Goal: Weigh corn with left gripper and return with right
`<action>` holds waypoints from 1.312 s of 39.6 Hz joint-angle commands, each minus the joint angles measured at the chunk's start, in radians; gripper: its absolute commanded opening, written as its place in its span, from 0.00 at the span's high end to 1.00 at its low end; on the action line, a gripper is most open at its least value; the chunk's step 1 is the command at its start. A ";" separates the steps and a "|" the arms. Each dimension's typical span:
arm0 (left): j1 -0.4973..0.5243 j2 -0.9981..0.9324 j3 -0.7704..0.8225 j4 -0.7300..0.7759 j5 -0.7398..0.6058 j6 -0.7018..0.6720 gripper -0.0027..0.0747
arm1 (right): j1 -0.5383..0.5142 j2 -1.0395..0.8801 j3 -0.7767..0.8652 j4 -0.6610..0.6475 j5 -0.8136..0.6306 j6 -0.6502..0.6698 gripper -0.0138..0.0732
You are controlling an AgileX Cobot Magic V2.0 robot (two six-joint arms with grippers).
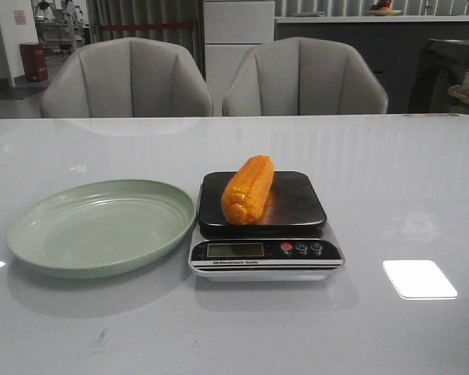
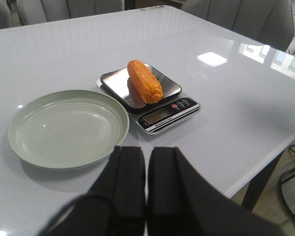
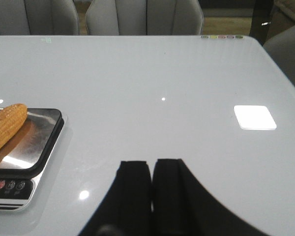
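While corn (image 1: 248,190) lies lengthwise front-to-back (slightly diagonal) on scale (image 1: 297,205) | both jaws together

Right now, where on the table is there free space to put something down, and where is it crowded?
The plate is empty, so its middle is free. Bare tabletop lies right of the scale, and between the scale and the chairs. It is crowded where the plate rim nearly meets the scale, and on the platform, where the corn lies.

Glossy white table (image 1: 391,180) holding a round pale-green plate (image 1: 102,226) beside a silver digital kitchen scale (image 1: 266,254).
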 commanded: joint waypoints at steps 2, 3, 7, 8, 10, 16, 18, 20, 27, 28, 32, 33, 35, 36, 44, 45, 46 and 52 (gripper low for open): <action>-0.007 0.012 -0.024 -0.003 -0.072 -0.002 0.81 | 0.015 0.028 -0.038 0.012 -0.057 -0.006 0.66; -0.007 0.012 -0.024 -0.003 -0.072 -0.002 0.81 | 0.025 0.036 -0.039 0.013 -0.057 -0.006 0.66; -0.007 0.012 -0.024 -0.003 -0.072 -0.002 0.81 | 0.088 0.074 -0.050 0.013 -0.058 -0.006 0.66; -0.007 0.012 -0.024 -0.003 -0.072 -0.002 0.81 | 0.110 0.090 -0.054 0.013 -0.058 -0.006 0.66; -0.007 0.012 -0.024 -0.003 -0.072 -0.002 0.81 | 0.151 0.122 -0.068 0.013 -0.058 -0.006 0.64; -0.007 0.012 -0.024 -0.003 -0.072 -0.002 0.81 | 0.262 0.244 -0.137 0.013 -0.058 -0.006 0.41; -0.007 0.012 -0.024 -0.003 -0.072 -0.002 0.81 | 0.296 0.294 -0.167 0.013 -0.057 -0.006 0.31; -0.007 0.012 -0.024 -0.003 -0.072 -0.002 0.81 | 0.329 0.347 -0.202 0.013 -0.053 -0.006 0.21; -0.007 0.012 -0.024 -0.003 -0.072 -0.002 0.81 | 0.433 0.547 -0.339 0.063 -0.045 -0.006 0.15; -0.007 0.012 -0.024 -0.003 -0.072 -0.002 0.81 | 0.445 0.584 -0.366 0.092 -0.038 -0.006 0.15; -0.007 0.012 -0.024 -0.003 -0.072 -0.002 0.81 | 0.457 0.722 -0.482 0.206 0.048 0.000 0.15; -0.007 0.012 -0.024 -0.003 -0.072 -0.002 0.81 | 0.457 0.764 -0.519 0.227 0.070 0.000 0.16; -0.007 0.012 -0.024 -0.003 -0.072 -0.002 0.81 | 0.461 0.836 -0.586 0.248 0.120 0.000 0.17; -0.007 0.012 -0.024 -0.003 -0.072 -0.002 0.81 | 0.465 0.866 -0.614 0.252 0.146 0.000 0.17; -0.007 0.012 -0.024 -0.003 -0.072 -0.002 0.81 | 0.487 1.133 -0.888 0.253 0.296 0.069 0.23; -0.007 0.012 -0.024 -0.003 -0.072 -0.002 0.81 | 0.491 1.165 -0.922 0.252 0.307 0.080 0.23; -0.007 0.012 -0.024 -0.003 -0.072 -0.002 0.81 | 0.494 1.195 -0.954 0.252 0.321 0.093 0.23; -0.007 0.012 -0.024 -0.003 -0.072 -0.002 0.81 | 0.497 1.341 -1.115 0.242 0.406 0.179 0.23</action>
